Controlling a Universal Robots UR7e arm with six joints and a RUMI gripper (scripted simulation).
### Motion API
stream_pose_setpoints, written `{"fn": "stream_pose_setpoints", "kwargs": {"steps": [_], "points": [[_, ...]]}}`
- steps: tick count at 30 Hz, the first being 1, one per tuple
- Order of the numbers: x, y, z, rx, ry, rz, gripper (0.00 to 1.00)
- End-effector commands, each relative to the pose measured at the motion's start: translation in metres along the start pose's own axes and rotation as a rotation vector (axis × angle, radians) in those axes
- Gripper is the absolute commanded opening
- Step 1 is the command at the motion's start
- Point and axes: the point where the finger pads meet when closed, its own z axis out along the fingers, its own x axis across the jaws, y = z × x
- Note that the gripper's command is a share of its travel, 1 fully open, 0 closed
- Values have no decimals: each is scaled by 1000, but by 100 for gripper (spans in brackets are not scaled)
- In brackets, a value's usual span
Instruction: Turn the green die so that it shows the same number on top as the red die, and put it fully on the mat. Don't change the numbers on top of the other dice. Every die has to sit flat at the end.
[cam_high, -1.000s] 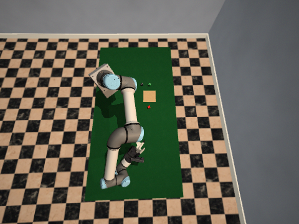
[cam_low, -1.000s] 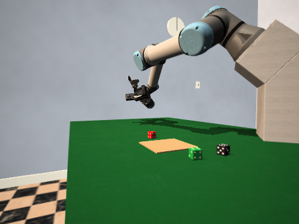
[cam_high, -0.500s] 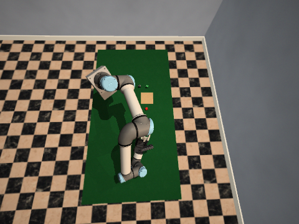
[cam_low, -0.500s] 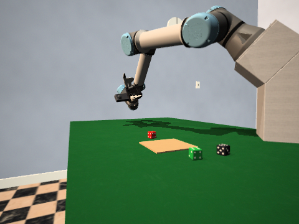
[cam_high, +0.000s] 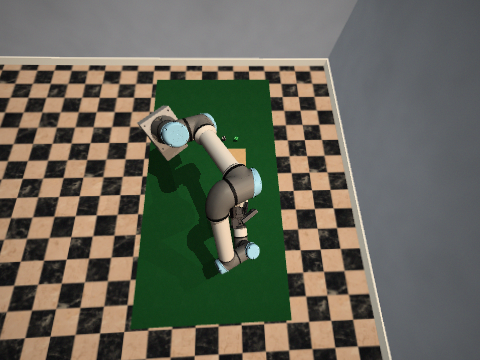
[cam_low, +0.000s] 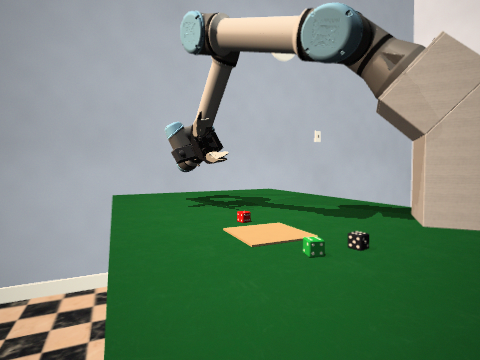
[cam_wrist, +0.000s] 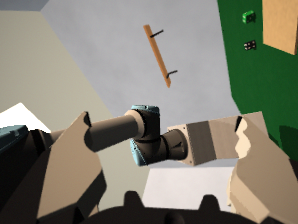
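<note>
From my end I see a table (cam_high: 170, 295) (cam_low: 225, 305) (cam_wrist: 230, 65) covered in flat, deep green, and on it a thin square mat (cam_high: 240, 155) (cam_low: 270, 234) (cam_wrist: 280, 25) of plain tan with crisp edges. The green die (cam_high: 236, 139) (cam_low: 314, 247) (cam_wrist: 248, 17), a small cube with pale pips, sits flat on the green just beside the mat, off it. Near it lies the black die (cam_high: 223, 138) (cam_low: 358, 240) (cam_wrist: 250, 45), its light pips standing out against dark faces. The red die (cam_low: 244, 216) is past the opposite side of the mat, also on the green; my top view loses it behind the arm. I can't read the top numbers with any certainty.

My arm (cam_high: 217, 150) (cam_low: 257, 34) has smooth, rounded beige tubes, dark grey joints and pale blue caps. It reaches out from a grey-beige, slab-sided pedestal (cam_high: 165, 111) (cam_low: 450, 185), then folds down at the elbow, with the wrist hanging well above the table. The pincer (cam_high: 248, 212) (cam_low: 214, 137) (cam_wrist: 161, 114) is spread wide with nothing between its angular beige fingers, tilted so the wrist view looks back toward the pedestal.

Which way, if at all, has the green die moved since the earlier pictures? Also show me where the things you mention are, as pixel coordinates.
No, it hasn't moved: the green die (cam_high: 236, 139) (cam_low: 314, 247) (cam_wrist: 248, 17) sits by the same corner of the mat (cam_high: 240, 155) (cam_low: 270, 234) (cam_wrist: 281, 25).
</note>
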Motion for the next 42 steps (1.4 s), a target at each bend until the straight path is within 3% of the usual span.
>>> {"fn": "stream_pose_setpoints", "kwargs": {"steps": [1, 5, 8, 11, 12, 14, 16, 17, 22, 25, 28, 31, 32, 34, 35, 40, 42], "points": [[9, -10, 37, -88, 125, 62, 100], [17, -17, 63, -148, 230, 101, 100], [18, -18, 67, -156, 246, 106, 100], [26, -26, 93, -203, 367, 143, 100], [26, -26, 94, -205, 375, 145, 100], [30, -31, 108, -223, 448, 163, 100], [33, -34, 119, -232, 506, 176, 100], [33, -35, 119, -233, 509, 177, 100], [39, -45, 148, -235, 675, 204, 100], [39, -46, 150, -234, 688, 206, 100], [41, -55, 171, -207, 819, 217, 100], [41, -60, 184, -178, 900, 220, 100], [41, -60, 184, -177, 901, 220, 100], [39, -66, 196, -138, 975, 220, 100], [39, -66, 197, -137, 978, 220, 100], [31, -76, 221, -32, 1109, 208, 100], [31, -76, 221, -32, 1109, 208, 100]]}}
